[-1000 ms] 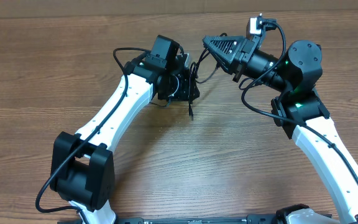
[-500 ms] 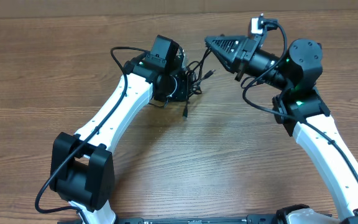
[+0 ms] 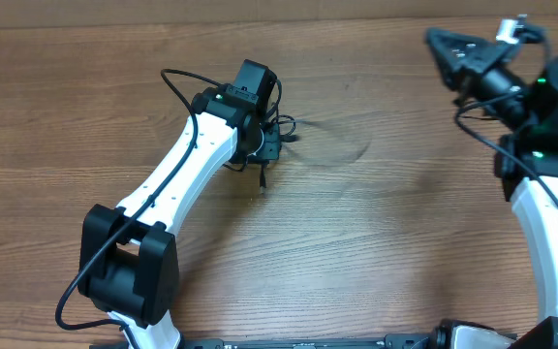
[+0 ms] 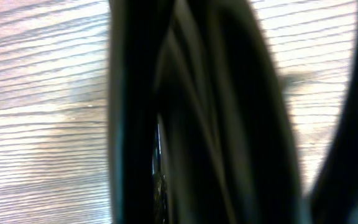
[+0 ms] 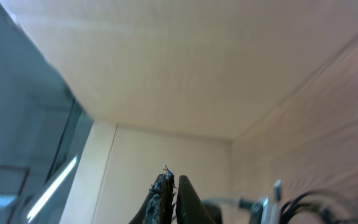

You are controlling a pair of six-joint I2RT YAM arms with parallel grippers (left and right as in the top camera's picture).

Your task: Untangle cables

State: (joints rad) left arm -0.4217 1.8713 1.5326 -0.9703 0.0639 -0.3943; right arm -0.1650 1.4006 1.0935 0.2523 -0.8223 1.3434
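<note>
Brown wood-grain laminate covers the bench (image 3: 356, 242), its streaks running left to right across the overhead view. The thin black flexible cables (image 3: 279, 132) sit in a small knotted clump just left of the frame's centre, in its upper half, right at the tip of the left pincer (image 3: 267, 143). The white-shelled left arm hides most of the clump. One loose strand (image 3: 260, 174) leaves the knot and runs nearly straight down the frame, its small plug end pointing at the lower edge. A short loop pokes out to the right of the knot. From there a faint grey smear trails further right over the wood. It may be another strand, too blurred to be sure.

In the left wrist view, glossy black cords (image 4: 229, 124) fill the middle as soft vertical bands, out of focus, with pale wood grain (image 4: 42, 124) showing on either side. The left pincer's fingers are mostly hidden by the arm and the cords, but it is nearly shut, closing on the cables.

The right pincer (image 3: 434, 37), a black ribbed wedge, is in the upper right corner, well apart from the cables and pointing left. In its own wrist view the two dark fingers (image 5: 163, 196) are pressed together with nothing between them, against a pale wall.
</note>
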